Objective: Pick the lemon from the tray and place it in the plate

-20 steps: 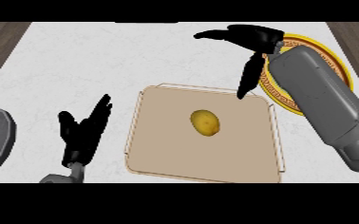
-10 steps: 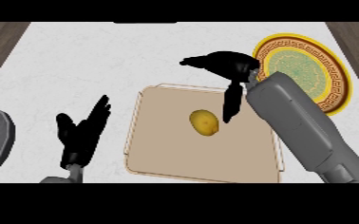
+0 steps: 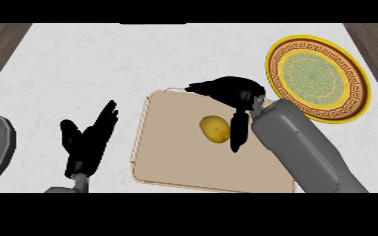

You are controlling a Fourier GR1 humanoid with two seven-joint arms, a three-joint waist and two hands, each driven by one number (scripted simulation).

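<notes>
Showing one lemon [image 3: 214,129], one tray [image 3: 166,152], one plate [image 3: 316,77], two hands.

Illumination is even and bright across the pale bench [image 3: 111,60], with no single source evident. No glare or hot spots appear. Shadows are faint; only a soft dark edge borders the tray [image 3: 170,160]. Edges show no visible distortion.

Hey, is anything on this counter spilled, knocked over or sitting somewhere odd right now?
Nothing stands out. The lemon lies whole on the tray, which sits flat on the counter. The plate lies flat to the tray's right, with nothing on it. The right hand hovers open beside the lemon; the left hand rests open at lower left.
</notes>
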